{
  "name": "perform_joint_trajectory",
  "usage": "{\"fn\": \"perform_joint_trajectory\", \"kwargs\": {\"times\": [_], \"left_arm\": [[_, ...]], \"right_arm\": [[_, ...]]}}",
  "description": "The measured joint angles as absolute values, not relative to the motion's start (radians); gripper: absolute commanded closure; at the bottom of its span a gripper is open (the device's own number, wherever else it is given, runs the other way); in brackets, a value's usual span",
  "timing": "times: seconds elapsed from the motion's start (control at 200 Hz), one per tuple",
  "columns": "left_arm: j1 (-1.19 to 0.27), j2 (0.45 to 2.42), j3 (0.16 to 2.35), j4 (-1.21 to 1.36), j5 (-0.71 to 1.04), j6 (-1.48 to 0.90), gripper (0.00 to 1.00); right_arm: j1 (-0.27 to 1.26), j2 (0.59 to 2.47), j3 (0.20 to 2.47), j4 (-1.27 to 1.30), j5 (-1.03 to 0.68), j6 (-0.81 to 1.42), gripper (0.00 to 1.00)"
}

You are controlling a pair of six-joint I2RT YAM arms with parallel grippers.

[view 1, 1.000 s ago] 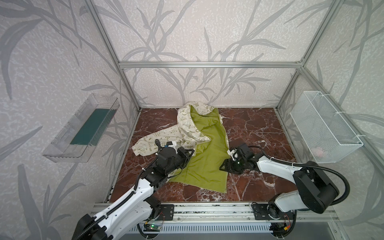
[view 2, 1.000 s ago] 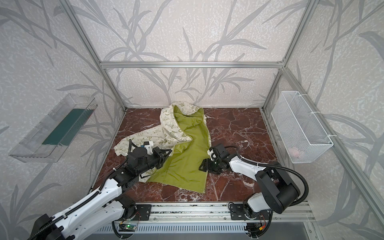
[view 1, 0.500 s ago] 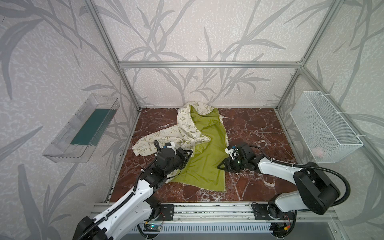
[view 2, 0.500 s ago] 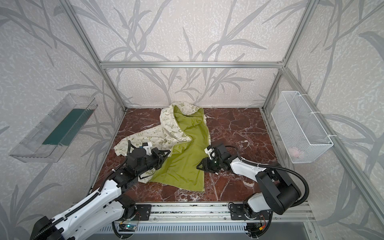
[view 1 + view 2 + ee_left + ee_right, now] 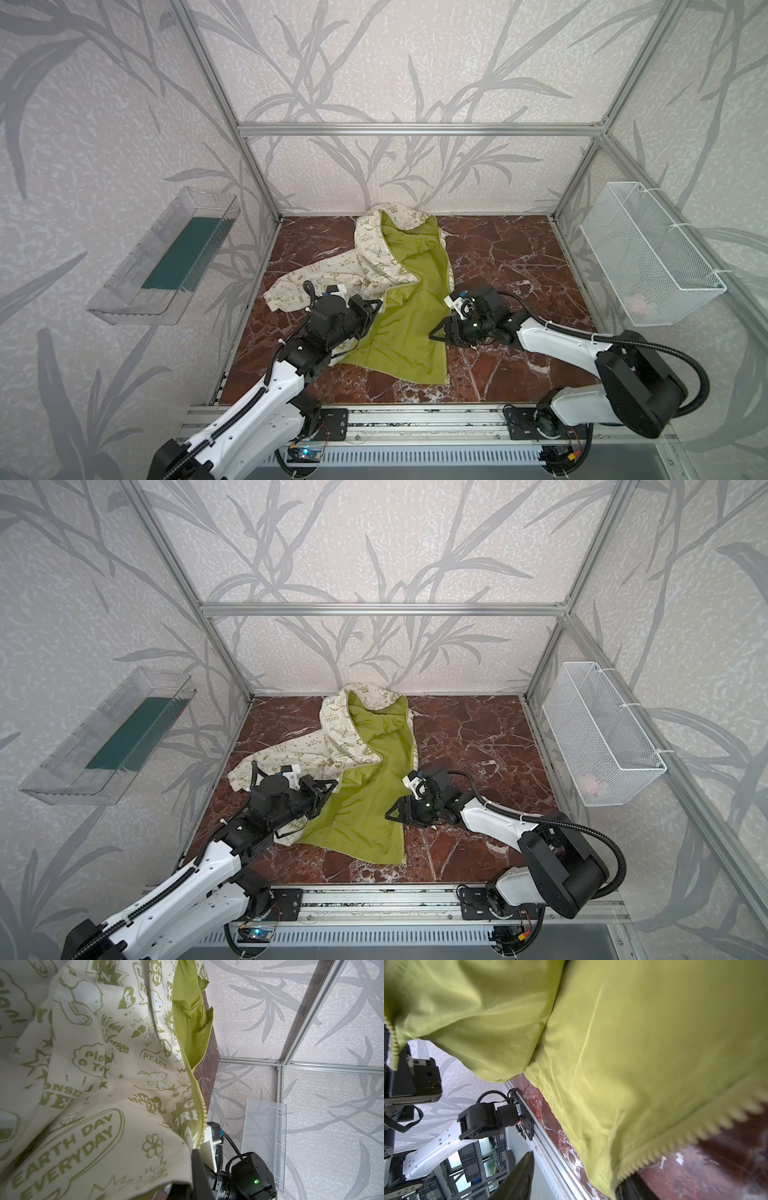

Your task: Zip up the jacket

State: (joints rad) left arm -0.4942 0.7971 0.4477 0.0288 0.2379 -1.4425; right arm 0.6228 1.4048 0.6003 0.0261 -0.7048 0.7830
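The jacket (image 5: 399, 328) lies spread open on the marble floor, lime-green lining up and its cream printed side (image 5: 316, 746) to the left. My left gripper (image 5: 376, 306) is shut on the printed front edge by the zipper (image 5: 199, 1105); one dark finger (image 5: 199, 1172) shows under the cloth. My right gripper (image 5: 436, 332) sits low at the lining's right edge with its jaws apart. That edge's zipper teeth (image 5: 675, 1142) drape over one finger (image 5: 633, 1188), and the other finger (image 5: 517, 1178) stands clear of the cloth.
A clear plastic tray (image 5: 166, 257) hangs on the left wall. A white wire basket (image 5: 648, 253) hangs on the right wall. Aluminium frame posts stand at the corners and a rail (image 5: 415, 419) runs along the front. Bare marble (image 5: 519, 257) lies right of the jacket.
My right gripper has slid left onto the lining's right edge, and its jaws have narrowed a little. The left gripper has kept its hold and barely moved.
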Motion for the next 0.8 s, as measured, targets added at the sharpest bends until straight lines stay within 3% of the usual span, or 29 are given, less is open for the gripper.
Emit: {"fn": "perform_joint_trajectory", "kwargs": {"times": [0.8], "left_arm": [[-0.368,0.728,0.421,-0.033,0.294,-1.423,1.0]], "right_arm": [[0.756,1.667,0.74,0.295,-0.721,0.992,0.36]]}}
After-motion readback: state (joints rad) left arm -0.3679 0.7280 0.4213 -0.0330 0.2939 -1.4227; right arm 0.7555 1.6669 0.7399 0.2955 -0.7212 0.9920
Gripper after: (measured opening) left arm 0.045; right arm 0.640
